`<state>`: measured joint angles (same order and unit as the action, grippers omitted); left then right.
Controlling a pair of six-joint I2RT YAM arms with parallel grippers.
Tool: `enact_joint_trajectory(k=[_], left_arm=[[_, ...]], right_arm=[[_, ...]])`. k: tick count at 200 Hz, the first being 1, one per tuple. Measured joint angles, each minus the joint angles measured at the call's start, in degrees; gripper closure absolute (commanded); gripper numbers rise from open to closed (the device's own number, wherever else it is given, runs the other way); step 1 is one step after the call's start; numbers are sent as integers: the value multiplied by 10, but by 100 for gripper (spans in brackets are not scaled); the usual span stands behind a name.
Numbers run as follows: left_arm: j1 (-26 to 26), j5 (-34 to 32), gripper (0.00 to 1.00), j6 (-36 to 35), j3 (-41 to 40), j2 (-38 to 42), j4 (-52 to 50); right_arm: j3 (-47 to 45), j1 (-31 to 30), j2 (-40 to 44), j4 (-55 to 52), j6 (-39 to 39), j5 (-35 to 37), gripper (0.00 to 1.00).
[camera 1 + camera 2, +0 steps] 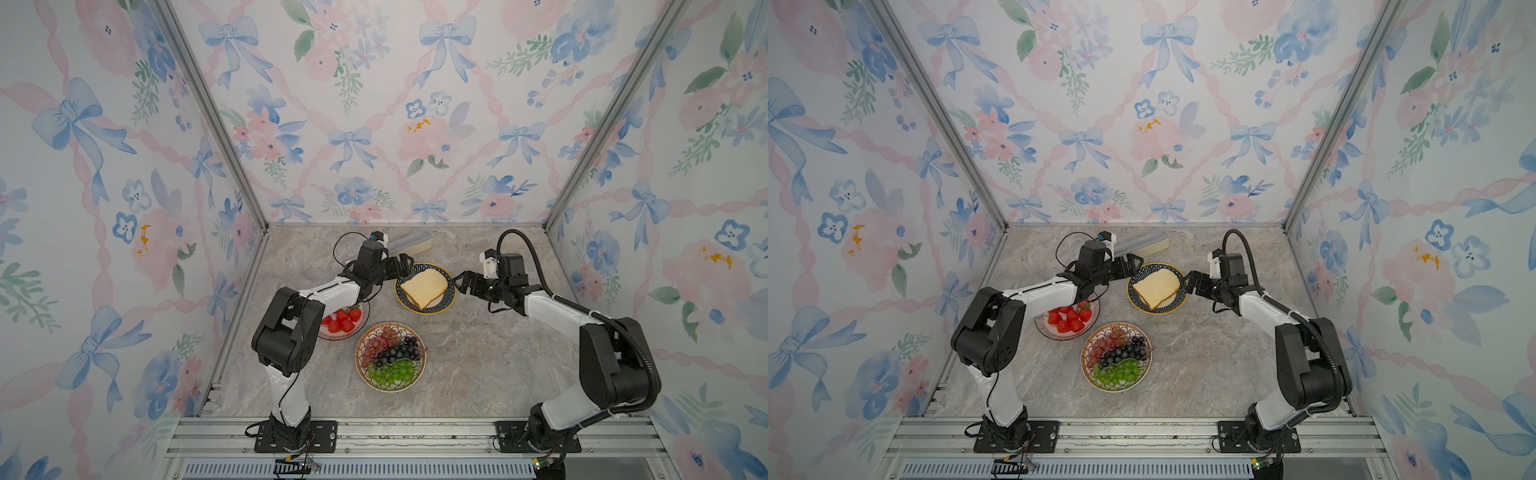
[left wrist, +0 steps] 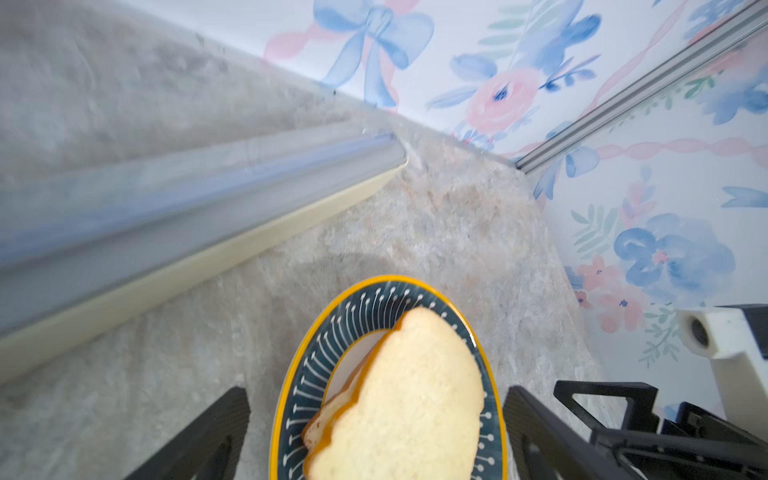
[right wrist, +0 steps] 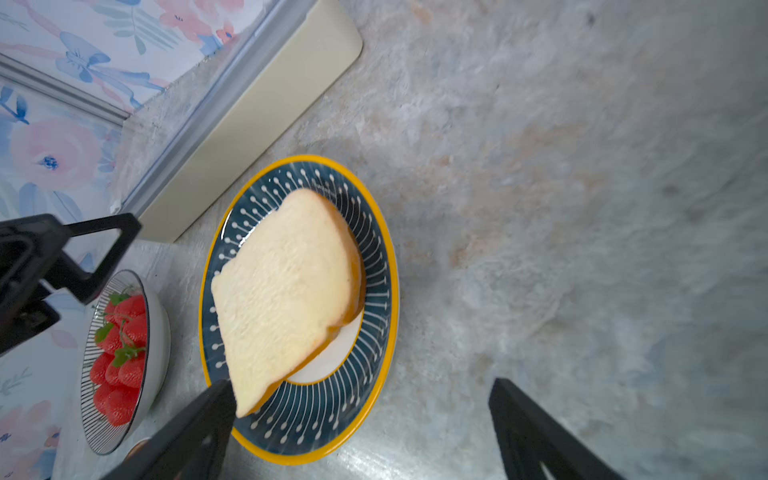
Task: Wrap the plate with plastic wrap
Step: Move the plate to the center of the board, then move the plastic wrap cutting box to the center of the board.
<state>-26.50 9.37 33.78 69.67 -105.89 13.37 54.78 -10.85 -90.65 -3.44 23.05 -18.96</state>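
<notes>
While both stand wide apart and empty, the left hand and right hand sit at opposite edges of the plate (bread on it); the plastic wrap box lies just behind on the worktop.

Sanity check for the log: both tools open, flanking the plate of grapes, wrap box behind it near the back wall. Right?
No: the plate between the left tool and right tool holds bread, as the right wrist view shows. The grapes lie elsewhere, nearer the arm bases. Both tools open, wrap box behind it: correct.
</notes>
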Motion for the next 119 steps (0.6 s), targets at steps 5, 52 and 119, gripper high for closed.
enact_joint_trajectory(k=[5, 52, 119], left_arm=[[1, -5, 2, -14, 15, 2, -9], [45, -52, 2, -96, 84, 21, -78], [208, -74, 2, -24, -12, 71, -111]], right_arm=[[15, 2, -1, -12, -10, 2, 3], [167, 11, -81, -54, -59, -10, 3], [347, 18, -288, -17, -25, -71, 3]])
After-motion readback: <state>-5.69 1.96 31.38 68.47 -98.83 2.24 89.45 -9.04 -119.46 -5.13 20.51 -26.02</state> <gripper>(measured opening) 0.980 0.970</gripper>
